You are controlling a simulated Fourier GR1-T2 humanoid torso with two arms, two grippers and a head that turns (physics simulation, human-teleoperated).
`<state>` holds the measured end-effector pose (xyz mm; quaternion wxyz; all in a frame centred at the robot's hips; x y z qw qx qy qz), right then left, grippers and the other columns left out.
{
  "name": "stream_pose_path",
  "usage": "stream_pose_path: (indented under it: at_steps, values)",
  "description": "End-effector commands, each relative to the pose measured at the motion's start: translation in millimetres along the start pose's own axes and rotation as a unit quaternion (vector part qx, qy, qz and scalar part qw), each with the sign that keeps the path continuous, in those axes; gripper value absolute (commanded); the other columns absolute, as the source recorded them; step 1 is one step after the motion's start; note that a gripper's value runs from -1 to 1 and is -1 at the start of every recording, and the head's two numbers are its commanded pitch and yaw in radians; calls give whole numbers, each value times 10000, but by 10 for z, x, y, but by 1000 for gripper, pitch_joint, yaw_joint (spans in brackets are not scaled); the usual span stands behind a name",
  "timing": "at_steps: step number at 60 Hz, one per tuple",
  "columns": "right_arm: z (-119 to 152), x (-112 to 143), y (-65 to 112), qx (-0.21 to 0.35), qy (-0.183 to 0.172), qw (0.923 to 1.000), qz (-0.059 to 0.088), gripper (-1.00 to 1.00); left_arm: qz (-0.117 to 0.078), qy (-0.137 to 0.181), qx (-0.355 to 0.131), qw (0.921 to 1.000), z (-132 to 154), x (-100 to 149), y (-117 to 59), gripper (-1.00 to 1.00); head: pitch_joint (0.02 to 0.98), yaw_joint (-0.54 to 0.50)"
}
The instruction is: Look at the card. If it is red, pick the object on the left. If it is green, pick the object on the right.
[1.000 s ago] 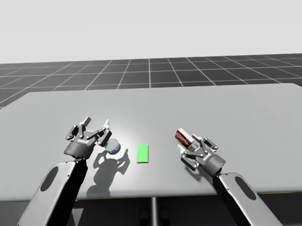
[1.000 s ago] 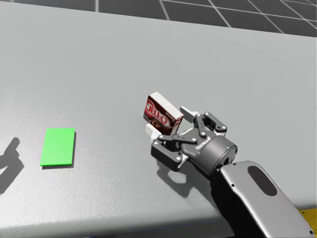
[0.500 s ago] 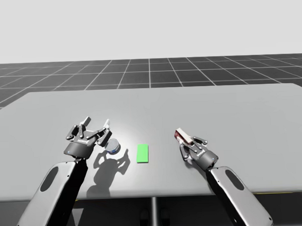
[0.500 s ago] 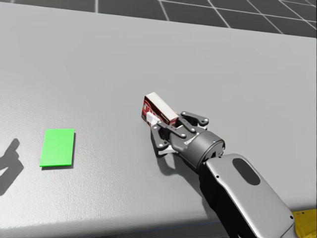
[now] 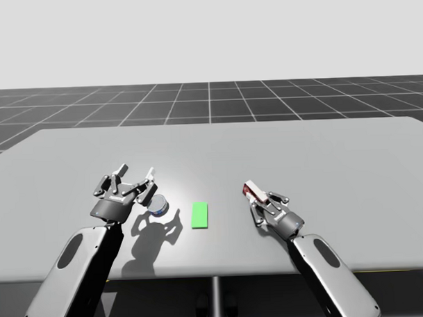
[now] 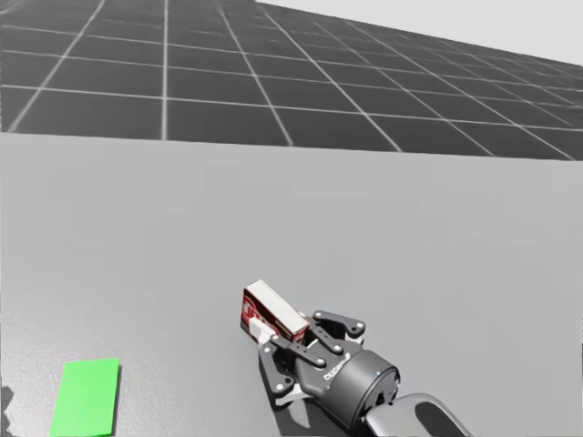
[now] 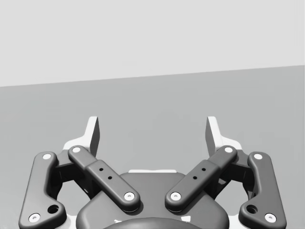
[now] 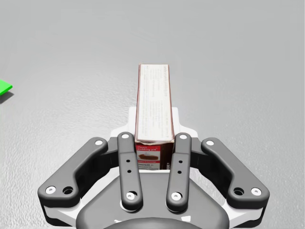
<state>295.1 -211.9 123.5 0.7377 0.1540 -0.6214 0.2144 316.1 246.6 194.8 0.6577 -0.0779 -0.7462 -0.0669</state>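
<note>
1. Plainly, the card [image 5: 199,215] was green and lay flat on the worktop [image 5: 336,154], between the two things.
2. From the card, in the high view, a red box [image 5: 253,191] stood at 3 o'clock and a small blue-grey can [image 5: 157,205] at 9 o'clock, each near it but apart from it.
3. My right tool [image 8: 155,145] was clenched on the box, one finger pressed against each long side.
4. In the right wrist view the box pointed straight ahead of that tool, a narrow face up, its near end between the fingers.
5. Whether the box rested on the worktop or hung just above it, I could not tell.
6. My left tool [image 7: 152,126] was released, its fingers spread wide, with grey worktop ahead of it.
7. In the high view that tool hovered at about 10 o'clock from the can, just beside it; I could not tell whether they touched.
</note>
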Motion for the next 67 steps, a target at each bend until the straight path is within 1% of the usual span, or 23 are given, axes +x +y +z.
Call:
stream_pose_path:
  at_steps: [1, 7, 11, 17, 21, 29, 33, 36, 38, 43, 45, 49, 50, 53, 55, 57, 59, 60, 61, 62, 64, 65, 67]
  values:
    - [21, -85, -54, -411, 73, 9991, -79, 1000, -7, 19, 3, 10000, 0, -13, 0, -1000, 526, -301]
    - [27, -85, -56, -415, 47, 9991, -57, 1000, -11, 23, 1, 10000, 0, -17, -2, -1000, 461, -306]
    - [28, -86, -54, -422, 33, 9991, -43, 1000, -10, 23, 3, 10000, 1, -17, -2, -1000, 440, -309]
    - [29, -75, -56, -445, 16, 9990, -28, 1000, -5, 16, 3, 10000, 1, -15, -1, -1000, 439, -311]
    - [44, -23, -65, -473, -43, 9989, 14, 1000, -3, 11, 3, 10000, 2, -12, 0, -1000, 439, -311]
    - [73, 201, -118, -564, -272, 9980, 58, 1000, 0, 13, 4, 10000, 1, -10, 0, -1000, 441, -308]
    - [72, 323, -152, -638, -415, 9970, 133, 1000, 1, 12, 6, 10000, 1, -8, 0, -1000, 443, -309]
    - [69, 417, -177, -704, -515, 9961, 135, 1000, 4, 9, 9, 10000, 2, -6, 1, -1000, 443, -310]
    - [71, 526, -195, -762, -638, 9949, 173, 1000, 5, 7, 10, 10000, 2, -5, 2, -1000, 444, -311]
    - [82, 700, -210, -824, -824, 9929, 236, 1000, 3, 6, 8, 10000, 2, -4, 2, -1000, 445, -311]
    - [94, 821, -213, -874, -965, 9910, 325, 1000, 4, 6, 7, 10000, 2, -3, 3, -1000, 446, -311]
    - [111, 946, -213, -914, -1109, 9889, 370, 1000, 7, 3, 10, 10000, 4, -1, 5, -1000, 447, -311]
    - [126, 1040, -213, -955, -1219, 9870, 428, 1000, 10, 2, 12, 10000, 4, 1, 5, -1000, 448, -311]
    - [152, 1165, -211, -1006, -1373, 9841, 504, 1000, 13, -1, 14, 10000, 5, 3, 7, -1000, 448, -311]
    - [168, 1225, -208, -1023, -1448, 9828, 524, 1000, 12, -3, 14, 10000, 6, 5, 6, -1000, 449, -311]
    - [199, 1344, -195, -1070, -1617, 9793, 584, 1000, 15, -6, 13, 10000, 7, 6, 7, -1000, 449, -311]
    - [208, 1374, -191, -1089, -1663, 9782, 604, 1000, 15, -7, 12, 10000, 7, 6, 7, -1000, 449, -311]
    - [226, 1436, -182, -1125, -1766, 9758, 639, 1000, 17, -8, 11, 10000, 8, 7, 6, -1000, 450, -311]
    - [237, 1467, -175, -1144, -1821, 9745, 643, 1000, 20, -8, 9, 10000, 7, 6, 8, -1000, 449, -311]
    - [268, 1555, -154, -1185, -1974, 9707, 683, 1000, 25, -9, 8, 10000, 6, 6, 9, -1000, 449, -311]
    - [291, 1614, -139, -1199, -2074, 9683, 705, 1000, 25, -11, 7, 10000, 7, 6, 9, -1000, 449, -312]
    - [314, 1672, -121, -1230, -2175, 9655, 728, 1000, 27, -11, 7, 10000, 7, 5, 11, -1000, 449, -312]
    - [338, 1727, -103, -1255, -2275, 9626, 769, 1000, 26, -11, 6, 10000, 7, 5, 12, -1000, 449, -312]
